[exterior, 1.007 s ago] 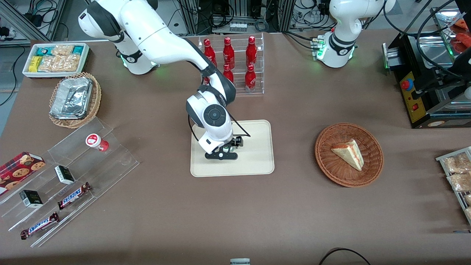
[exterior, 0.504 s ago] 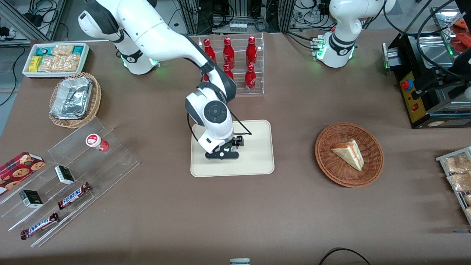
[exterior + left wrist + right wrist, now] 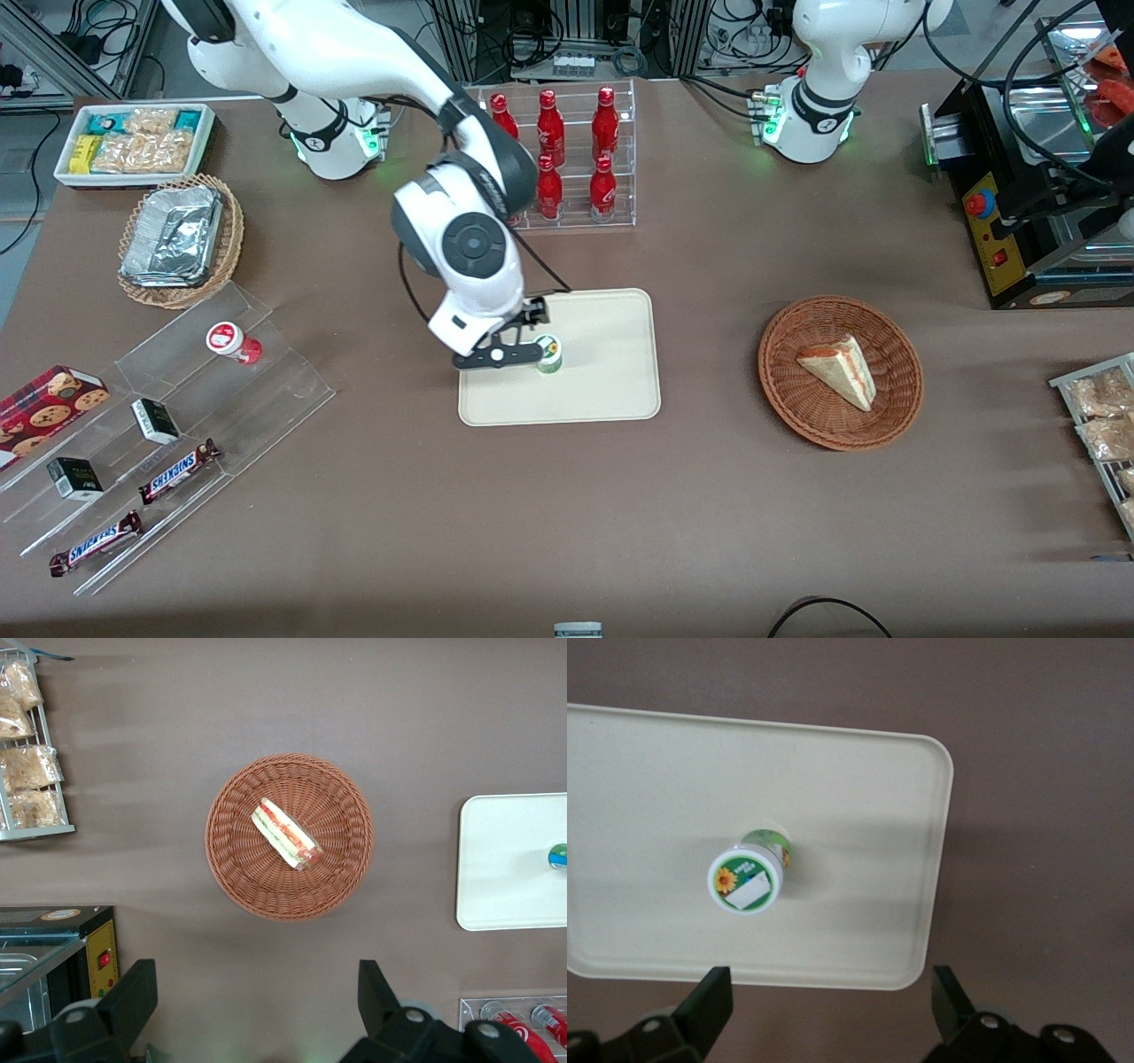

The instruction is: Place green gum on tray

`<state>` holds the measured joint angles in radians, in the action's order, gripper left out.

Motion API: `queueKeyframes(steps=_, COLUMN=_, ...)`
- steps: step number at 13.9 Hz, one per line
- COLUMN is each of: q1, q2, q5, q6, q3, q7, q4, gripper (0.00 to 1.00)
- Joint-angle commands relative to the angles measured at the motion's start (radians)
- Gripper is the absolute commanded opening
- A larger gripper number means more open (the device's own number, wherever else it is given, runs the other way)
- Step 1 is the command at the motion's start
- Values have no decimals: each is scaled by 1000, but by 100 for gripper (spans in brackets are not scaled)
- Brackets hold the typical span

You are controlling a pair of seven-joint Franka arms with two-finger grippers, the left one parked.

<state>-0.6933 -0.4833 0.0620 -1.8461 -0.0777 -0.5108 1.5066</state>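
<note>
Green gum (image 3: 549, 353): upright on the tray (image 3: 611, 390), white lid up, also seen in the right wrist view (image 3: 747, 877) and at the edge of the left wrist view (image 3: 558, 855); free of any grip.
Tray: cream, flat on the brown bench (image 3: 567, 514), nearer the front camera than the rack of red bottles (image 3: 567, 159).
Claw (image 3: 498, 352): raised above the tray's edge toward the working arm's end, just beside the gum and not touching it; fingers (image 3: 709, 1005) spread wide apart, holding nothing.
Gum relative to claw: lower than the fingertips, lying outside the gap between them, toward the tray's middle.
Red canister (image 3: 232, 341): on the clear stepped stand (image 3: 177, 425) toward the working arm's end, well apart from the tray.
Wicker basket (image 3: 840, 372): holding a sandwich wedge, toward the parked arm's end.
</note>
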Motion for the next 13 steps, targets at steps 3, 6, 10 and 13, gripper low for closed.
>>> queueKeyframes(steps=3, q1=87, q2=78, q5=-8, q6=131, q3=6, q7=142, q4=9, gripper=100)
queueKeyframes(steps=6, q1=130, q2=106, q5=-8, q6=157, q3=6, q7=224, q4=11, gripper=100)
queueKeyframes(steps=10, q1=217, q2=184, q5=-8, q6=165, q3=6, q7=311, q4=64, gripper=100)
queueKeyframes(steps=13, q1=313, q2=219, q5=-8, q6=188, q3=9, q7=426, q4=77, gripper=100)
